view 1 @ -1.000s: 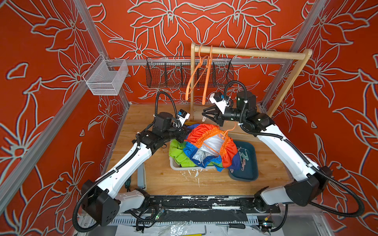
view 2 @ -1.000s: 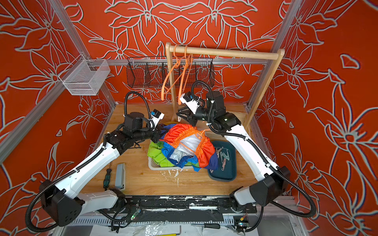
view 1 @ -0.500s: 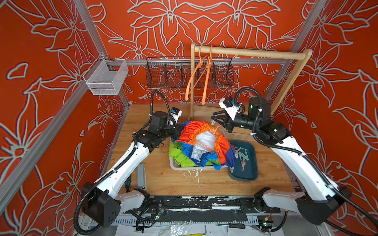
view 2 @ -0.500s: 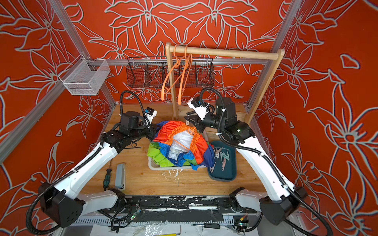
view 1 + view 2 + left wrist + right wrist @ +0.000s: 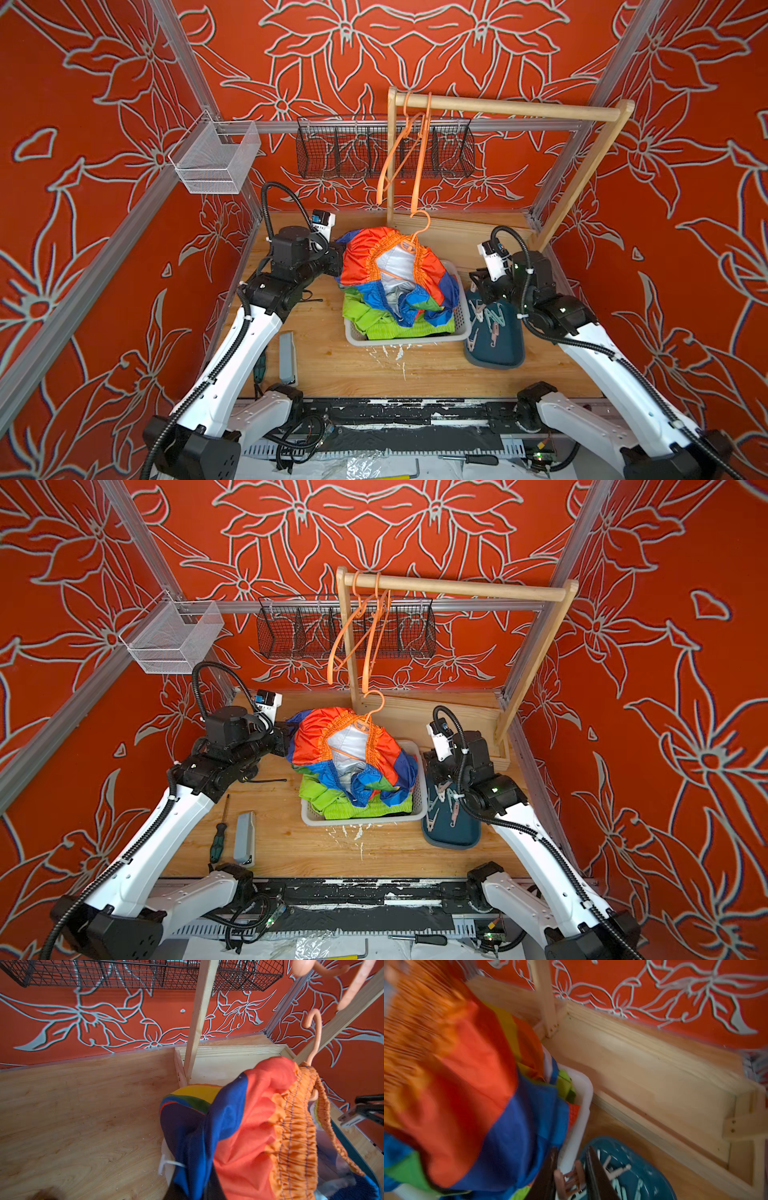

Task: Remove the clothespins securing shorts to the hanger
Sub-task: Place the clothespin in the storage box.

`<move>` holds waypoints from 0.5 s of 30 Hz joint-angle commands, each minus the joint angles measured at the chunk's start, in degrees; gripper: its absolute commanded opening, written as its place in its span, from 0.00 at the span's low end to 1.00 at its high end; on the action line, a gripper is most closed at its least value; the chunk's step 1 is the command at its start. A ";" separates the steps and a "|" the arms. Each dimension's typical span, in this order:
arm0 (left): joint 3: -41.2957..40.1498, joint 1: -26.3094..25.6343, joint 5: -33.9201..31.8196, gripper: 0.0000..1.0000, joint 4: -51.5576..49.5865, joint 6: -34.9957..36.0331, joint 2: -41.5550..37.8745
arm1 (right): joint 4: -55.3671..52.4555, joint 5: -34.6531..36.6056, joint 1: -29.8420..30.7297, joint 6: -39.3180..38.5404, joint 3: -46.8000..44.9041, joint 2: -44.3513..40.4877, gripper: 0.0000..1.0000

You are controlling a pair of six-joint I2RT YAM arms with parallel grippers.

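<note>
Wooden desk (image 5: pixel 324 365): right claw (image 5: pixel 478 286) pinches a pink clothespin (image 5: pixel 570 1179) above the far end of the teal tray (image 5: pixel 498 351), whose long axis runs near-far, right of the white basket (image 5: pixel 407 339); left claw (image 5: pixel 333 266), clamped shut on the rainbow shorts (image 5: pixel 361 257), sits well apart.

Walls (image 5: pixel 457 62): orange-red, pale grey flower outlines
Patchwork shorts (image 5: pixel 361 262): orange, blue, yellow, green blocks
Lower shorts (image 5: pixel 374 326): lime green
Hanger (image 5: pixel 318 1039): orange
Clothespin (image 5: pixel 569 1182): pale pink
Basket (image 5: pixel 399 342): white
Tray (image 5: pixel 498 353): dark teal
Tabletop (image 5: pixel 374 374): pale wood grain
</note>
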 commanded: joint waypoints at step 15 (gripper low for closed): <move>-0.92 0.95 3.86 0.00 4.49 -0.79 -1.93 | 14.38 11.64 -6.83 17.03 -14.12 8.04 0.48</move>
